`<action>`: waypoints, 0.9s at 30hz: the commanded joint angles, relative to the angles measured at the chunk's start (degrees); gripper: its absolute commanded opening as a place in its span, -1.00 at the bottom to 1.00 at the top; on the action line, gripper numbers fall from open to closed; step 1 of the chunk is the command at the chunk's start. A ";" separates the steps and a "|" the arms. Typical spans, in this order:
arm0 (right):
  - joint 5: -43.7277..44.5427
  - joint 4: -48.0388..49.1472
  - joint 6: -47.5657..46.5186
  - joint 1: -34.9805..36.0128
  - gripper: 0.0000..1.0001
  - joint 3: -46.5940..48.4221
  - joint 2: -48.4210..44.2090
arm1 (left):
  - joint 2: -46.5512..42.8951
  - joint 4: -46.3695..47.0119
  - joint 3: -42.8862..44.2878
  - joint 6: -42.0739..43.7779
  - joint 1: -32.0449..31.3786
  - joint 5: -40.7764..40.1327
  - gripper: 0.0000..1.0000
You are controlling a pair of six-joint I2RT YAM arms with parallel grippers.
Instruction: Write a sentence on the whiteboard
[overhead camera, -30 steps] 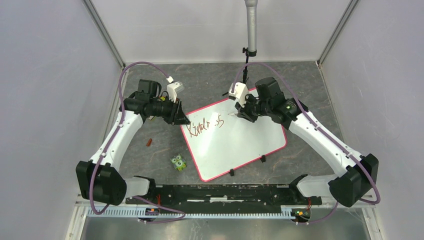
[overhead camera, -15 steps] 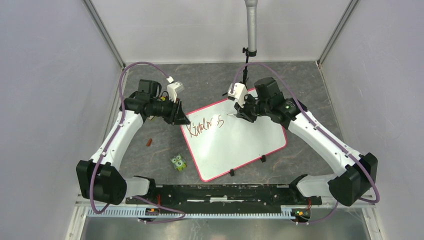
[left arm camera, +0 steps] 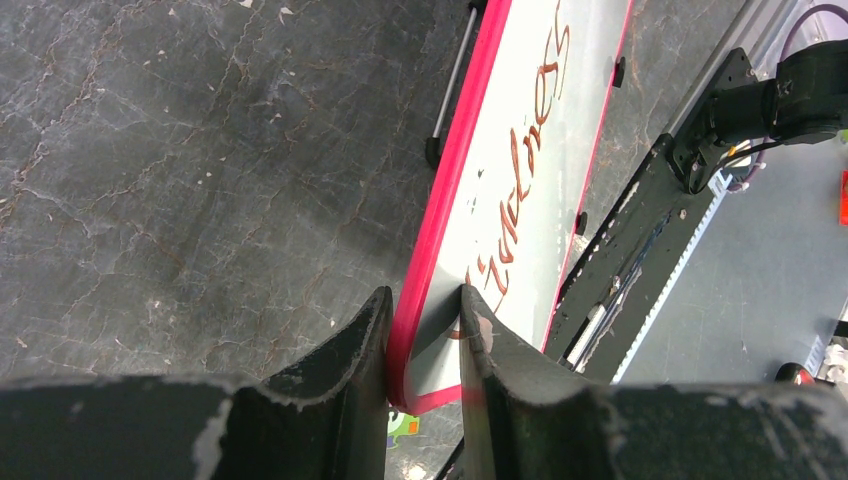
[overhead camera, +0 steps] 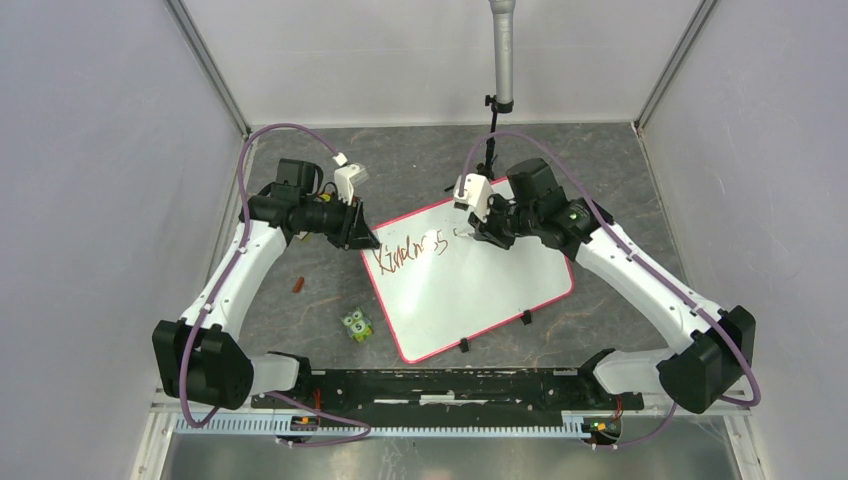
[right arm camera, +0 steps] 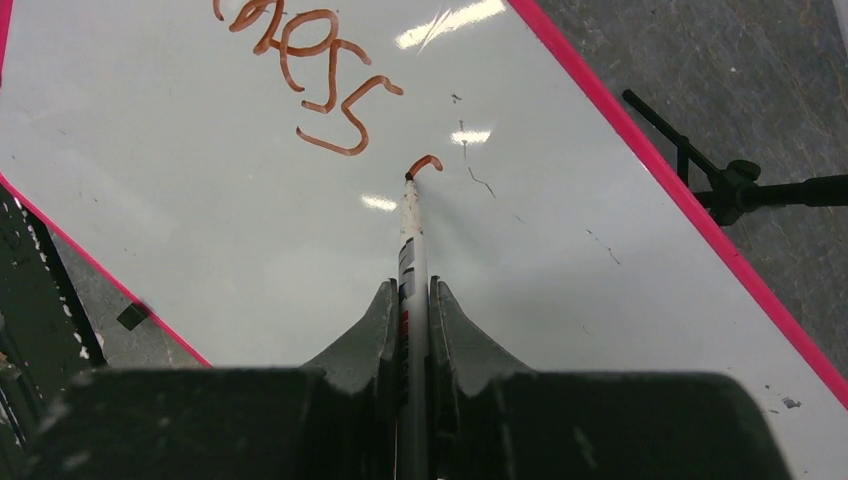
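The whiteboard (overhead camera: pixel 480 290) lies tilted on the grey table, white with a red-pink frame. My left gripper (overhead camera: pixel 365 240) is shut on its left corner; in the left wrist view the fingers (left arm camera: pixel 365 330) pinch the frame of the whiteboard (left arm camera: pixel 545 190). The sentence (overhead camera: pixel 405 252) reads "Kindness" in brownish-red script (left arm camera: pixel 520 170). My right gripper (right arm camera: pixel 412 285) is shut on a thin white marker (right arm camera: pixel 411 230). The marker's tip touches the whiteboard (right arm camera: pixel 250 230) at a short new curved stroke (right arm camera: pixel 425 163), right of the last "s". The right gripper (overhead camera: pixel 480 228) hovers over the board's upper middle.
A small green owl toy (overhead camera: pixel 357 324) stands off the board's lower left edge, and a little red-brown cap (overhead camera: pixel 297 285) lies further left. A grey pole (overhead camera: pixel 503 50) with a black stand (overhead camera: pixel 490 150) rises behind the board. A black rail (overhead camera: pixel 450 385) runs along the near edge.
The right gripper has shifted the marker a little towards the near edge, right of the finished word "Kindness", and a small new curved stroke has appeared. The left gripper and board have not moved.
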 commanded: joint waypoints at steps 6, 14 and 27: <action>5.47 -1.75 -1.61 -0.05 -1.00 -2.13 -1.76 | 0.68 -1.43 0.33 3.36 -0.71 -1.31 -0.95; 2.66 -3.03 -1.35 -0.03 -1.00 -3.04 -2.55 | 0.52 -1.42 0.25 3.34 -0.66 -1.34 -0.95; -3.49 -2.03 0.49 1.62 -1.00 1.53 -2.14 | 0.20 -1.42 0.25 3.31 -0.72 -1.39 -0.95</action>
